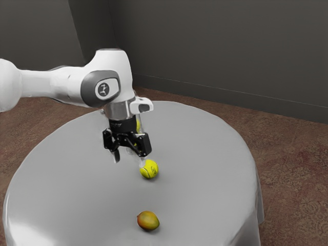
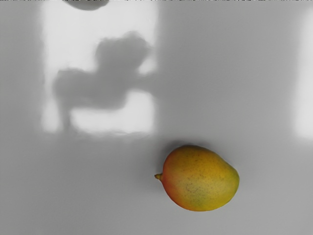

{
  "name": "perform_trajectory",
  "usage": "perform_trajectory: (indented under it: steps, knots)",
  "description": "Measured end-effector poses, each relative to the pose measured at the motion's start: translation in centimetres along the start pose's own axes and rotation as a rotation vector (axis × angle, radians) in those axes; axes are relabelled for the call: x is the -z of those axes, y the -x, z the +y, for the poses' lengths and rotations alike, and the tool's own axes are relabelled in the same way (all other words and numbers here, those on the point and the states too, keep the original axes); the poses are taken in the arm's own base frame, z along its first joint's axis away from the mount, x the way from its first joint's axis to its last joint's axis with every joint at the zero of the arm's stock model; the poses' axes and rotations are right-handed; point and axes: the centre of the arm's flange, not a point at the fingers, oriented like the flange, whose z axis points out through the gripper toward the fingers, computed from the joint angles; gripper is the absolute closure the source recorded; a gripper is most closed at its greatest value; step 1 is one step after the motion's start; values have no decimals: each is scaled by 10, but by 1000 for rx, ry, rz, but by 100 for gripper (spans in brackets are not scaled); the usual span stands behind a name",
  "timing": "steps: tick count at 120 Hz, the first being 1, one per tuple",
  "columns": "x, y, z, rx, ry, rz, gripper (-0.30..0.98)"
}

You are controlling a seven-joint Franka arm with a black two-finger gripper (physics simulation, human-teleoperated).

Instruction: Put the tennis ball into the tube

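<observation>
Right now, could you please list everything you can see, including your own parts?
Tennis ball: one, yellow, on the table near the claw.
Mango: one, yellow-orange with red and green, on the table.
Yellow patches: at least two, behind the claw; possibly balls in a clear tube.
Rounded shape: one, dark grey, unidentified, at the wrist view's edge.
Table: one, grey-covered, under the mango.
Carpet: one, brown, around the table.
Wall: dark grey, in the background.
Arm: one, white, over the table.
Claw: one, black, open, above the table.
</observation>
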Motion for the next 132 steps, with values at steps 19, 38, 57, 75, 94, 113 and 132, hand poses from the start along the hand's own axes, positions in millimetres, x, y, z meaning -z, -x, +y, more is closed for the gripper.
perform_trajectory:
  steps: [19,38,57,75,94,113,132]
  knots:
    - [-34,-28,-8,11,-50,17,0]
    - [-49,-54,-19,-10,-92,65,0]
    - [-61,-72,-19,-59,-114,106,0]
    - [-75,-87,-33,-30,-74,108,0]
    - [-84,-103,-34,-28,-57,113,0]
    - [-95,-108,-34,-23,-44,103,0]
    - [-106,-118,-35,-20,-42,95,0]
